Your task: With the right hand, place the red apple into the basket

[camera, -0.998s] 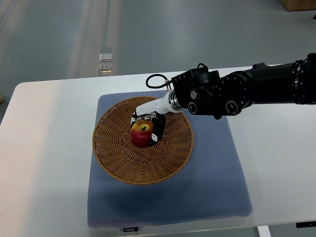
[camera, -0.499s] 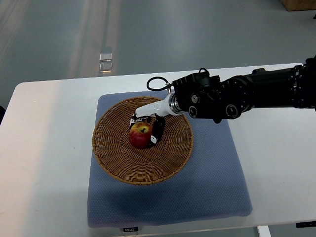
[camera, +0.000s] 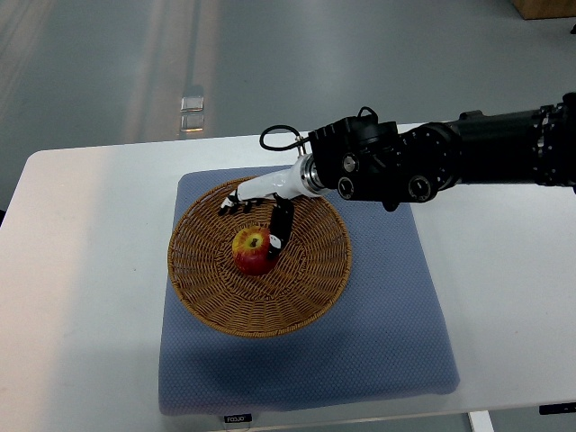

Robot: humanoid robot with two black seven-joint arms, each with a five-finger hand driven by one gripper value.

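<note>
Right hand (camera: 256, 205) spread, holding nothing; red apple (camera: 253, 251) sat just below it, toward robot, inside basket (camera: 216, 297).

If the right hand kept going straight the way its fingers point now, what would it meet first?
The right hand, open, points toward the picture's left over the far part of the basket. It would likely meet the basket's far-left rim first, though its height is unclear. The red apple lies beside that line.

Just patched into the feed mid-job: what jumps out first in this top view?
The red apple sitting in the middle of the round wicker basket, which rests on a blue mat on the white table. Just behind the apple, the right hand hovers with fingers spread, its black arm reaching in from the right edge.
</note>
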